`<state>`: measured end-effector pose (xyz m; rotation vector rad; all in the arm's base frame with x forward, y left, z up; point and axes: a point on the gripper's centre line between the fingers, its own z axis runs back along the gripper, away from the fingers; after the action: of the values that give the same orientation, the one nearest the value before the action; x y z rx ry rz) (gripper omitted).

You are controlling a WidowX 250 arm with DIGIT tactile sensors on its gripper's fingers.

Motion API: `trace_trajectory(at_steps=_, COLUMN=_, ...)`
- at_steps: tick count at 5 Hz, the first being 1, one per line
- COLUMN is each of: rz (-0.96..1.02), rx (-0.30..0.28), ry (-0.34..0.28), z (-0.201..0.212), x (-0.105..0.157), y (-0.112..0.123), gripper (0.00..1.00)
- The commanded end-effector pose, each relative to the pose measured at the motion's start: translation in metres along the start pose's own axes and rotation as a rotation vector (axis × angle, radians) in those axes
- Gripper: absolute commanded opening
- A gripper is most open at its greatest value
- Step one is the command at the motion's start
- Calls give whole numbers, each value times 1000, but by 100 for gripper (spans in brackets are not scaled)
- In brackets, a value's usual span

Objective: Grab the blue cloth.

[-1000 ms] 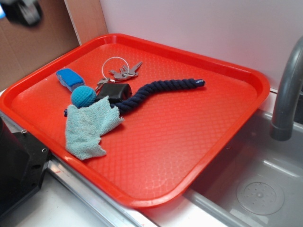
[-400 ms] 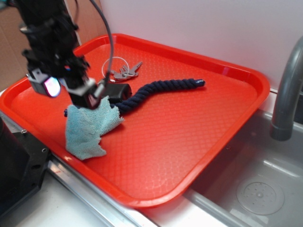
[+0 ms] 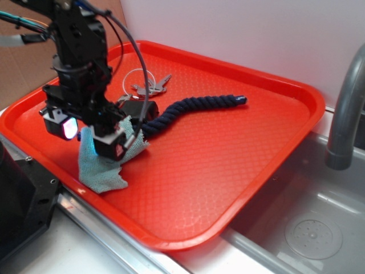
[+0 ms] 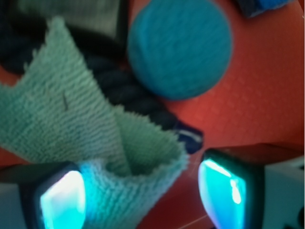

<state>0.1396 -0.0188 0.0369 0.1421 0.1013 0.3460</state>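
The blue cloth (image 3: 104,174) is a pale teal terry rag lying crumpled near the front left rim of the red tray (image 3: 228,171). My gripper (image 3: 90,140) is low over its upper part and hides it in the exterior view. In the wrist view a raised fold of the cloth (image 4: 71,119) stands between the two glowing pads of the gripper (image 4: 143,198). The fold touches the left pad (image 4: 62,202). Bare tray shows between the fold and the right pad (image 4: 223,193). The jaws stand open.
A round teal knitted ball (image 4: 180,47) sits just beyond the cloth, with a bright blue block (image 4: 267,4) past it. A dark blue rope (image 3: 194,105) runs across the tray under the cloth's edge. Keys (image 3: 149,87) and a black fob (image 3: 137,108) lie behind. A sink (image 3: 308,228) and faucet (image 3: 348,108) are to the right.
The arm came into view from the upper left and dropped toward the tray. It moved from above the ball down onto the cloth. The cloth has not shifted.
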Motion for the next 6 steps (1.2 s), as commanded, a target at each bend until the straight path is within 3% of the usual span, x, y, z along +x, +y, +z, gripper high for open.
trace_trajectory(at_steps=1, rz=6, rx=-18, ry=-55, z=-8, x=0, y=-1, gripper=0)
trace_trajectory(at_steps=2, rz=-68, rx=-48, ry=-67, z=-3, x=7, y=-2, gripper=0)
trace_trajectory(at_steps=3, rz=-249, rx=-174, ry=-104, z=44, x=16, y=10, gripper=0)
trace_trajectory(at_steps=4, rz=-374, rx=-237, ry=-191, z=93, x=23, y=27, gripper=0)
trace_trajectory(at_steps=5, rz=-383, rx=-273, ry=-284, z=143, x=50, y=49, gripper=0)
trace_trajectory(at_steps=6, rz=-357, rx=-241, ry=-318, z=195, x=57, y=58, gripper=0)
